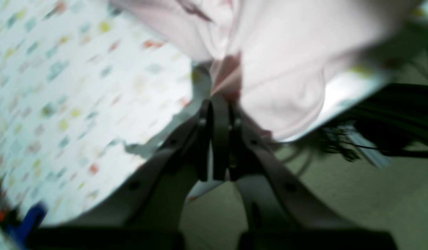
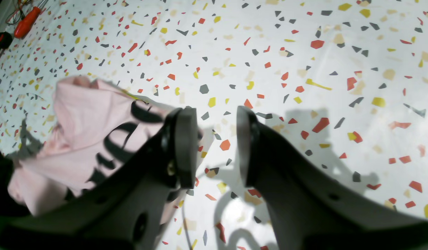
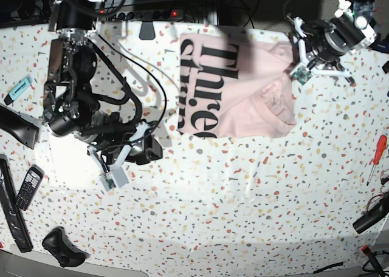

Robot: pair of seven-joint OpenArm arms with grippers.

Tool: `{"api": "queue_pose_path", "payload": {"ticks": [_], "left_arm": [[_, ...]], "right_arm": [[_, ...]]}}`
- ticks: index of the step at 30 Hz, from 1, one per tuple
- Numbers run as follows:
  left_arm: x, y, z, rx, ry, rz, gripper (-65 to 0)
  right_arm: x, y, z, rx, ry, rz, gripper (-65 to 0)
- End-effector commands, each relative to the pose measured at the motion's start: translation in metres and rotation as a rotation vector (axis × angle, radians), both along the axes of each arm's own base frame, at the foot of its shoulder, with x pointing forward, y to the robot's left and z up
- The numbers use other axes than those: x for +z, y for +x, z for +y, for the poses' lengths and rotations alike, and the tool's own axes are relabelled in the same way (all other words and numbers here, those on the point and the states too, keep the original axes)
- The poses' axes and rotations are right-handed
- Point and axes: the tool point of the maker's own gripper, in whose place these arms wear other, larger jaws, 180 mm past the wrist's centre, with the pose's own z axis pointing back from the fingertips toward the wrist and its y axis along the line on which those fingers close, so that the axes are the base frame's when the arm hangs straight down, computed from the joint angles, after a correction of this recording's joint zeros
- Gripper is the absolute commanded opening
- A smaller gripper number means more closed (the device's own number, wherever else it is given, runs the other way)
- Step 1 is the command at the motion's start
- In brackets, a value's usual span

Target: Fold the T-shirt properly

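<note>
The pale pink T-shirt (image 3: 255,88) lies crumpled at the back of the speckled table, with black lettering showing on its left half. My left gripper (image 3: 299,63) is at the shirt's right edge. In the blurred left wrist view its fingers (image 1: 219,104) are pressed together on a pinch of pink fabric (image 1: 287,69) at the table's edge. My right gripper (image 3: 115,170) hovers over bare table, left of and nearer than the shirt. It is open (image 2: 215,139) with nothing between the fingers, and the lettered shirt (image 2: 85,139) lies off to its right side.
A red screwdriver (image 3: 377,155) lies at the right edge. On the left are a phone (image 3: 28,189), a black controller (image 3: 61,246) and a blue marker (image 3: 18,90). A power strip (image 3: 146,13) and cables run along the back.
</note>
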Motion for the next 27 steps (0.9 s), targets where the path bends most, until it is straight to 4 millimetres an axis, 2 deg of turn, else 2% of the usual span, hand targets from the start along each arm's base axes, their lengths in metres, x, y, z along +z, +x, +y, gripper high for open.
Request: {"api": "queue_pose_path", "payload": {"ticks": [1,5,8,10,13,15,17,19,20,23,25,27], "left_arm": [[0.008,0.006,0.003,0.013,-0.003,-0.035,-65.0],[0.009,0.008,0.008,0.025,0.012,-0.041,-65.0],[0.011,0.013,0.018,0.029,0.075,-0.076,-52.1],[0.018,0.024,0.029,0.090,0.105,-0.144,-47.1],[0.029,0.036,0.044,0.161,0.152,-0.233,-46.9],[0.031,0.037,0.045,0.175,0.155,-0.244,-46.9],[0.033,0.039,0.036,0.180,0.085,-0.256,-46.9],[0.041,0.039,0.017,0.177,-0.044,-0.261,-46.9],[0.046,0.039,0.005,0.171,-0.117,-0.258,-47.4],[0.065,0.035,-0.029,0.138,-0.323,-0.239,-56.8],[0.070,0.028,-0.046,0.112,-0.430,-0.195,-65.0],[0.067,0.017,-0.059,0.096,-0.497,-0.118,-65.0]], "right_arm": [[0.019,0.007,0.002,0.009,0.020,-0.063,-46.1],[0.019,0.007,0.002,0.010,0.021,-0.063,-46.1],[0.021,0.007,0.004,0.016,0.036,-0.064,-46.1],[0.025,0.005,0.010,0.030,0.074,-0.066,-46.1],[0.032,0.003,0.019,0.054,0.141,-0.067,-46.1],[0.032,0.001,0.027,0.066,0.159,-0.064,-46.1],[0.027,0.000,0.036,0.079,0.160,-0.048,-46.6],[0.014,0.001,0.043,0.090,0.132,-0.034,-47.6],[0.007,0.001,0.046,0.095,0.112,-0.028,-51.4],[-0.007,0.005,0.054,0.113,0.070,-0.013,-63.6],[-0.015,0.009,0.059,0.132,0.034,-0.001,-65.0],[-0.024,0.013,0.063,0.150,-0.012,0.019,-65.0]]}}
